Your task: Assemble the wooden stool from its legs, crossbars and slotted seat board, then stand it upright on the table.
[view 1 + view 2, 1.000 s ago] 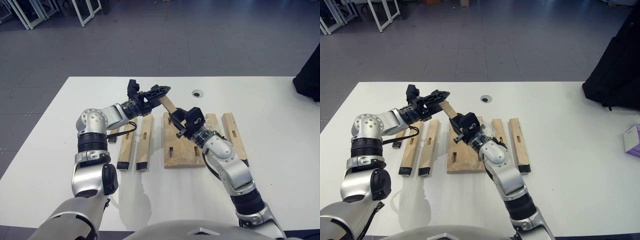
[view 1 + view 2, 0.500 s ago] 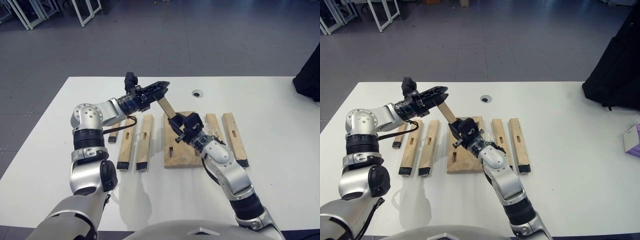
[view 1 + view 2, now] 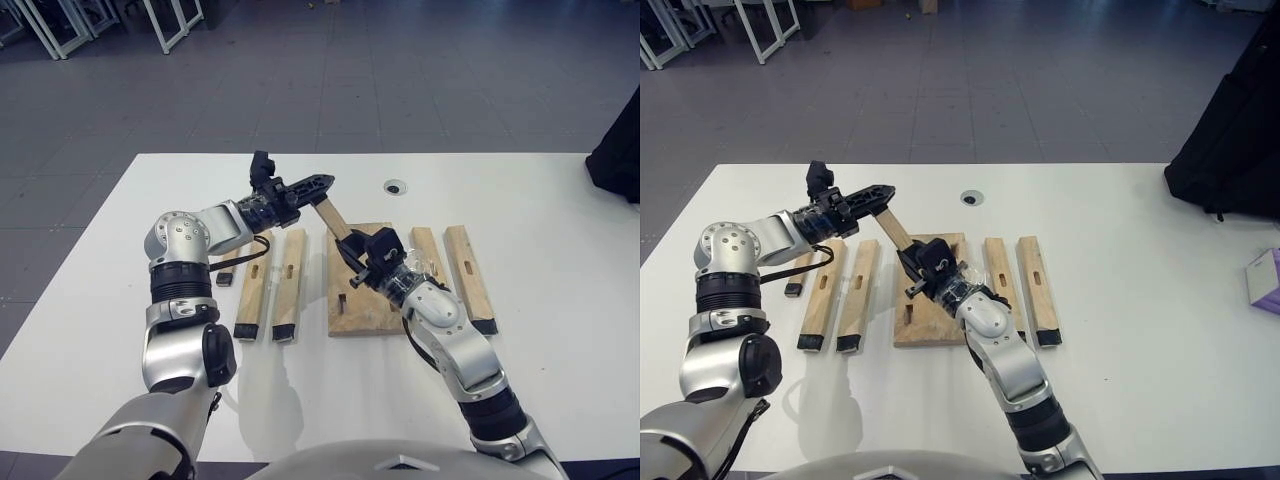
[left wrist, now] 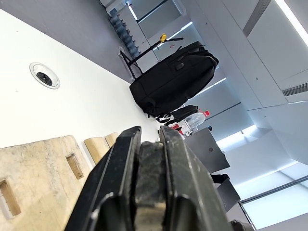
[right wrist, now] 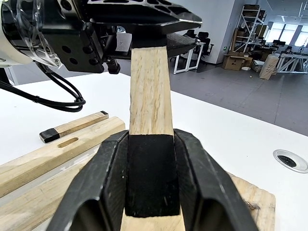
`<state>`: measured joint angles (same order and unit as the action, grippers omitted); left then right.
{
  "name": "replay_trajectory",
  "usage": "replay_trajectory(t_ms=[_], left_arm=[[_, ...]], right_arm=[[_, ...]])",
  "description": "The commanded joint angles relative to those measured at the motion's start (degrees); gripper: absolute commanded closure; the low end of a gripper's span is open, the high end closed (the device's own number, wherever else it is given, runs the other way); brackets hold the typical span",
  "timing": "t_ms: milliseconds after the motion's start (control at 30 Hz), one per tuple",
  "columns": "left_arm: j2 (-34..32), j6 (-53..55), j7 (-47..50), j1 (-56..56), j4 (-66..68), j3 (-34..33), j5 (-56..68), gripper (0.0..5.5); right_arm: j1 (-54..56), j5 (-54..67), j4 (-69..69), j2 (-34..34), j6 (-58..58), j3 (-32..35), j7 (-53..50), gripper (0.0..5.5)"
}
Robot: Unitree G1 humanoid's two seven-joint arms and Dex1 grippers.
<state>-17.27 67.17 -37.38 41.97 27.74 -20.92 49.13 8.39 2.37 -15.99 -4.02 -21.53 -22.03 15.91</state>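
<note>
Board [image 3: 365,290] lies flat at the middle of the tabletop [image 3: 560,230], slots up. Over its far left corner a short crossbar is held tilted, its upper end leaning toward the far edge and the left. The left gripper [image 3: 322,184] is clamped on that upper end, fingers closed against the wood. The right gripper [image 3: 352,250] is closed on the black-capped lower end, well above the board. A left pair of legs [image 3: 288,285] lies flat beside the board's left edge, and a right pair of legs [image 3: 468,275] beside its right edge, all roughly parallel to it. A short crossbar [image 3: 226,270] lies further left. A grommet [image 3: 396,186] sits near the far edge.
</note>
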Motion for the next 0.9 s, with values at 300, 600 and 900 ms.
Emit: replay_trajectory(t_ms=[300,600,900], left_arm=[[-0.8,-2.5,0.9,-0.8,-2.2,-1.6,-0.2,5.07],[-13.5,-12.5,1.1,-9.4,-21.3,0.9,-8.9,5.07],[4.1,-22.1,42.4,-31.3,-54.2,1.2,-32.9,5.07]], right_arm=[[-1.0,0.0,-2.6,-1.5,-1.5,-1.2,2.6,2.52],[-6.8,-2.3,-6.3,-1.8,-4.1,1.9,-2.9,1.23],[-9.2,-3.7,-9.0,2.2,-7.3,9.7,-13.1,1.23]])
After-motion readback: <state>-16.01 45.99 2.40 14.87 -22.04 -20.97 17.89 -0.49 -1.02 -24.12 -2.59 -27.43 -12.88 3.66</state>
